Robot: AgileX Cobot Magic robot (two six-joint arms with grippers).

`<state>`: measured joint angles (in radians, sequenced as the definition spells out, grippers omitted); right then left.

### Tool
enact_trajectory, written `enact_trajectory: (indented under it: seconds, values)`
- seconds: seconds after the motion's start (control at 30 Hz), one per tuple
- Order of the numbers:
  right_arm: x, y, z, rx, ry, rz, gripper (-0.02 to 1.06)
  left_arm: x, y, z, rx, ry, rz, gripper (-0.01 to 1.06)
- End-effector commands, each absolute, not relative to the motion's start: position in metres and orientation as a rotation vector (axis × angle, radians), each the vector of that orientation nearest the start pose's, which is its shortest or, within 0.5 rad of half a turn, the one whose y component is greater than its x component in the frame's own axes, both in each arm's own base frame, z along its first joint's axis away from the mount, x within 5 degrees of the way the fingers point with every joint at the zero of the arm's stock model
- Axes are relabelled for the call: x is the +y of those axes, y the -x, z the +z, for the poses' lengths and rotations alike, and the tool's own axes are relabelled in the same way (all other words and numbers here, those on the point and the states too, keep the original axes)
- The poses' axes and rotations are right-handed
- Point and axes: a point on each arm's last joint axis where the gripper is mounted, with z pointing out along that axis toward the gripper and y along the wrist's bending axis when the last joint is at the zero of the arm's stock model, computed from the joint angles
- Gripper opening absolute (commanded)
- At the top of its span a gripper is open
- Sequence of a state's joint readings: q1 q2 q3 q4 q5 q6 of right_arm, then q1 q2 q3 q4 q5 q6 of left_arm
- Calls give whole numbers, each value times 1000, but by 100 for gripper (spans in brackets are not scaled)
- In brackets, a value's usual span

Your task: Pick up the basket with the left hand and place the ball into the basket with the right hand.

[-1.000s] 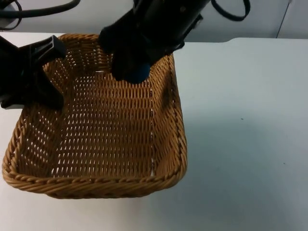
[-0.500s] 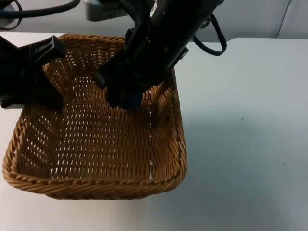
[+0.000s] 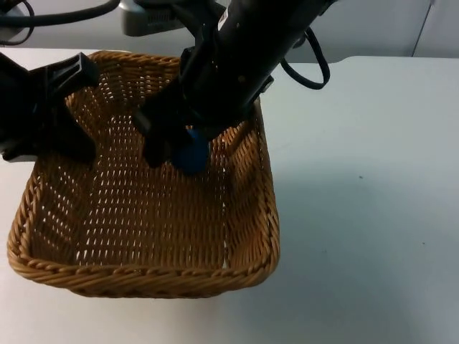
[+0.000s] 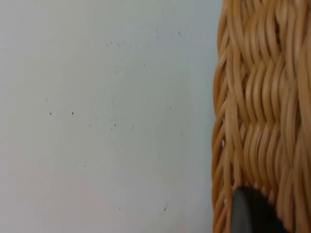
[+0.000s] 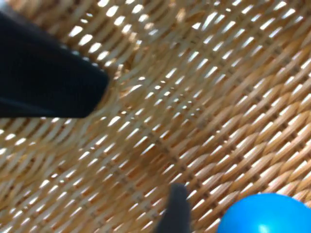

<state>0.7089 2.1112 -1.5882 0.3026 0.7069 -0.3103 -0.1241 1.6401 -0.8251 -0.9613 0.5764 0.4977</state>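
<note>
The basket (image 3: 143, 215) is kept steady by the left end effector (image 3: 54, 118), clamped on its rim at approx 10 o'clock, so the blue ball (image 3: 192, 154), w/ the right end effector (image 3: 176, 147) spread apart, can be dropped inside near basket's 1 o'clock, above the white surface (image 3: 358, 215).

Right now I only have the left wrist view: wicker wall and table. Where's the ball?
Observer: The blue ball is inside the basket, over its woven floor, towards the far side.
Operator: Is the right tool gripping it?
Observer: No. The right tool is open, and the ball sits beside one fingertip, not between the two.
Operator: And the left?
Observer: The left tool clamps the basket's far-left rim.
</note>
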Motion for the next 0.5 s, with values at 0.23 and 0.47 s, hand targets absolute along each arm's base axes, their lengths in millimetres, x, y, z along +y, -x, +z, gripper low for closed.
enact_trajectory:
  seconds: [0.23, 0.47]
  values:
    - [305, -331, 198, 2462, 1128, 430, 80, -77, -291, 184, 2656, 215, -800, 0]
    - [293, -322, 248, 2351, 1147, 382, 79, -78, -291, 184, 2658, 214, -802, 0]
